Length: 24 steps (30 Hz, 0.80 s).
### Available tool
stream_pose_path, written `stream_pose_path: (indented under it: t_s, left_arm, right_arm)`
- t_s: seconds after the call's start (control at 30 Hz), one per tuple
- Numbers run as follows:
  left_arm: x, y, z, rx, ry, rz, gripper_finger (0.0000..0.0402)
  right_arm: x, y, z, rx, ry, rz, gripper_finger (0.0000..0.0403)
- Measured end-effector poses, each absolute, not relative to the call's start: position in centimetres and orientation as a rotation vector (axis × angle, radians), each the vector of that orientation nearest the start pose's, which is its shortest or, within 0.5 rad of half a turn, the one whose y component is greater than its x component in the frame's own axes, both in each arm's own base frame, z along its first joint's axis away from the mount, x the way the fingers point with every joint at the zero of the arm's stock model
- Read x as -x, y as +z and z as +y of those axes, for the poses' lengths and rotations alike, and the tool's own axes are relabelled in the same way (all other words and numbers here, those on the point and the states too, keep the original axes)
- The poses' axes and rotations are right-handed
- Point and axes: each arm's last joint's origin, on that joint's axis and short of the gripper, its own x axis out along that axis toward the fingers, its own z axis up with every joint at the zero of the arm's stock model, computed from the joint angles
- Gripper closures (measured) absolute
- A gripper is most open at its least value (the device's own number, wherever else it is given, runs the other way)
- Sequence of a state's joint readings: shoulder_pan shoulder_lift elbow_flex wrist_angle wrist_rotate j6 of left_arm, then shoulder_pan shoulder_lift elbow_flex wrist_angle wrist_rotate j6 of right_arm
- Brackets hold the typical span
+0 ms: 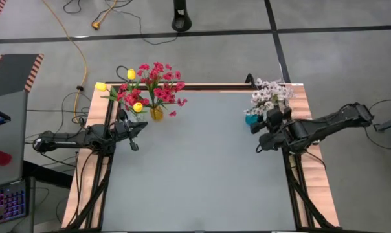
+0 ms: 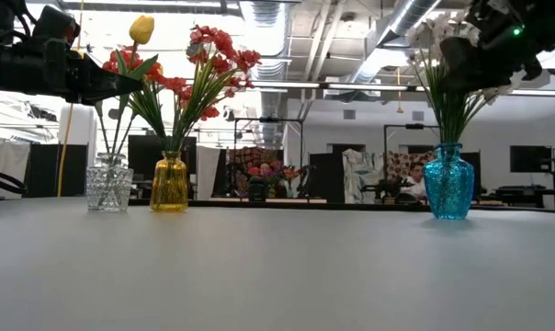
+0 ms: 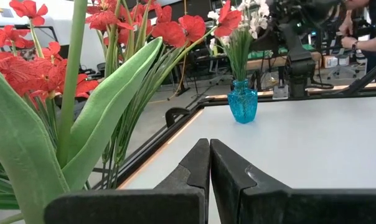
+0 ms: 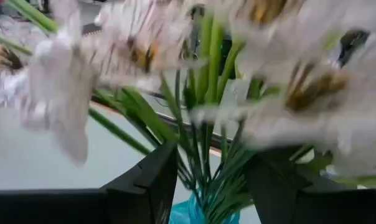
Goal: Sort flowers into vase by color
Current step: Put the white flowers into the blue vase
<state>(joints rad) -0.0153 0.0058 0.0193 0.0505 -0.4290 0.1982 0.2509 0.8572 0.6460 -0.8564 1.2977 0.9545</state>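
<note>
From above, three vases are lining the table's (image 1: 202,162) top edge: a yellow vase (image 1: 156,114) of red flowers (image 1: 158,83) and a clear vase (image 1: 134,116) with yellow tulips (image 1: 131,74) at upper left, a blue vase (image 1: 251,120) of white flowers (image 1: 270,96) at upper right. Low down, the blue vase (image 2: 448,181) is standing right. The left gripper (image 3: 210,163) is sitting pressed together beside the red flowers (image 3: 26,68). The right gripper (image 4: 213,180) is gaping around the white flowers' (image 4: 281,68) stems (image 4: 206,168).

right end effector (image 4: 210,186): fingers apart, either side of green stems | white blossoms (image 4: 287,81): blurred, close above | blue vase (image 4: 197,211): rim below stems
</note>
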Motion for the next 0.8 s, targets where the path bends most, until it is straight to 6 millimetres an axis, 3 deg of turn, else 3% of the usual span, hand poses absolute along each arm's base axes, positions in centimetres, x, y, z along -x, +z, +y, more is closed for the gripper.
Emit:
stream_pose_path:
  t_s: [0.4,0.8]
  left_arm:
    - [-9.4,17.4,1.1,-0.181,0.418,-0.022,0.0401]
    - [-9.4,17.4,1.1,-0.181,0.418,-0.022,0.0401]
  right_arm:
    - [-13.5,23.3,2.6,-0.019,-1.041,0.27,0.02]
    - [-13.5,23.5,1.9,0.039,-1.125,0.236,0.02]
